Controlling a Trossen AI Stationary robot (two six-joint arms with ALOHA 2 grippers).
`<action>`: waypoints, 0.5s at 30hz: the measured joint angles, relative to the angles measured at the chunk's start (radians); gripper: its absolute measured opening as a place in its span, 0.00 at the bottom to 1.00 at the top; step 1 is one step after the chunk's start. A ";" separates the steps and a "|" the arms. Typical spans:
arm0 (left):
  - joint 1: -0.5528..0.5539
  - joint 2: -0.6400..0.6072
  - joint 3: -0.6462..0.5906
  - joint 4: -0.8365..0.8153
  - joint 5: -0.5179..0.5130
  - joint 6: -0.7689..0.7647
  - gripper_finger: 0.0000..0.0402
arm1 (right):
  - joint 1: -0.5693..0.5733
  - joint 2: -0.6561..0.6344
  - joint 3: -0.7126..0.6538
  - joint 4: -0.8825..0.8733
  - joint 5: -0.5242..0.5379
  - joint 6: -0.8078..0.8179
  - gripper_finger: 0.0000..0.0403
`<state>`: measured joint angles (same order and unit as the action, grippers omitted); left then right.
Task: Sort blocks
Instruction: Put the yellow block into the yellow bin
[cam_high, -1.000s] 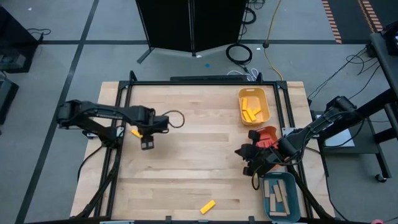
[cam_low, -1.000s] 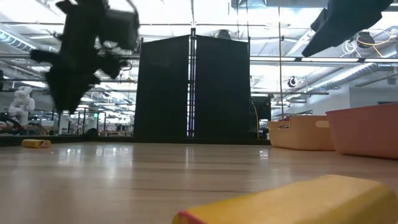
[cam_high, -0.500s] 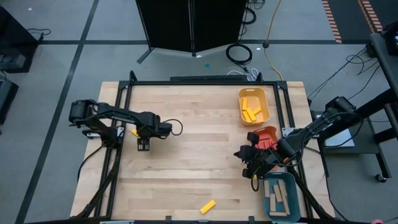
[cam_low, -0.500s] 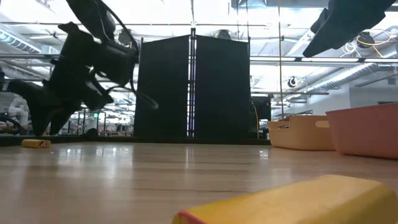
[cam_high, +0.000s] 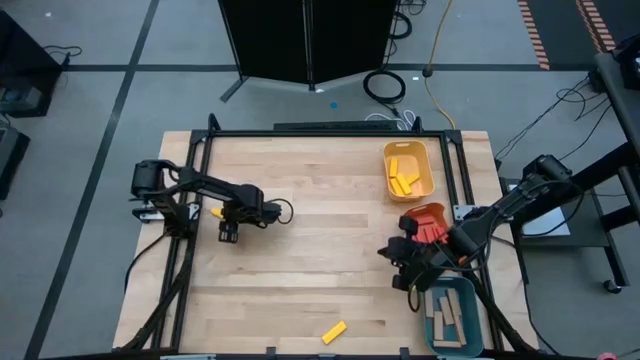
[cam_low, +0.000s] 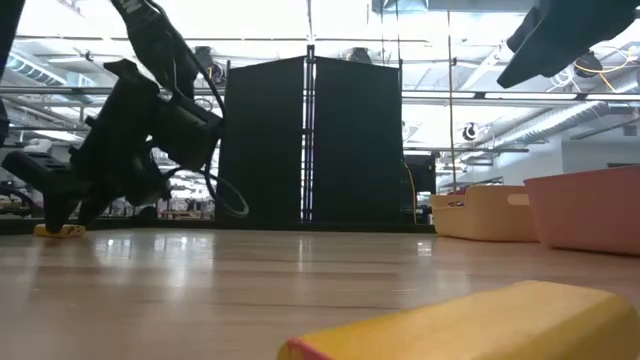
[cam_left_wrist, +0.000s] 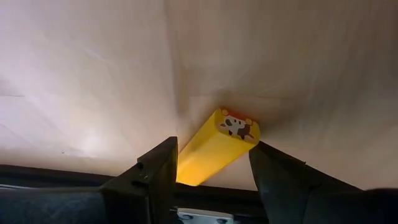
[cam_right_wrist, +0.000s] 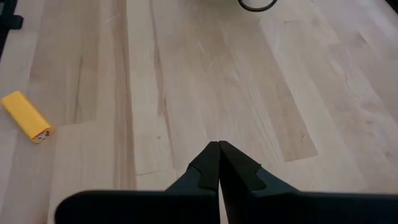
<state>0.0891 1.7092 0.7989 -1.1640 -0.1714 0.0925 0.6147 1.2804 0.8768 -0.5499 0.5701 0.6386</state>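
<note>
A yellow block (cam_left_wrist: 214, 152) with a small picture on its end lies flat on the table near the left edge (cam_high: 217, 212) (cam_low: 58, 231). My left gripper (cam_left_wrist: 211, 155) (cam_high: 220, 218) (cam_low: 52, 212) is open and slants down toward the table's left, one finger on either side of this block. A second yellow block (cam_high: 334, 332) (cam_right_wrist: 26, 116) (cam_low: 470, 320) lies by the near edge. My right gripper (cam_right_wrist: 218, 149) (cam_high: 398, 262) is shut and holds nothing; it hovers at the table's right, beside the trays. My left gripper straddles the yellow block's end (cam_left_wrist: 199, 171), coming slanting from above and from the right, with its fingers (cam_left_wrist: 158, 168) along the block's long sides. The block lies flat on the table. I cannot tell whether the fingers touch it.
On the right side stand a yellow tray (cam_high: 425, 185) (cam_low: 480, 212) holding yellow blocks, an orange-red tray (cam_high: 432, 212) (cam_low: 590, 205) partly under my right arm, and a teal tray (cam_high: 470, 318) holding tan blocks. A black cable loop (cam_high: 284, 209) hangs at my left wrist.
My left gripper has come down and moved toward the table's left edge, tipping toward the yellow block there, and now stands with its fingers around it. That block has not moved. My right arm has stayed about where it was.
</note>
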 joint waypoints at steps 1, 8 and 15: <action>0.000 0.006 0.000 0.000 0.000 0.002 0.49 | 0.004 0.000 0.000 0.000 0.000 0.006 0.00; 0.000 0.040 -0.004 0.016 0.028 0.082 0.49 | 0.032 0.000 0.000 0.000 0.006 0.045 0.00; 0.000 0.049 -0.003 0.023 0.036 0.154 0.41 | 0.062 0.000 0.000 0.000 0.006 0.087 0.00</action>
<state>0.0891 1.7578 0.7956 -1.1412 -0.1357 0.2468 0.6772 1.2800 0.8768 -0.5503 0.5758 0.7258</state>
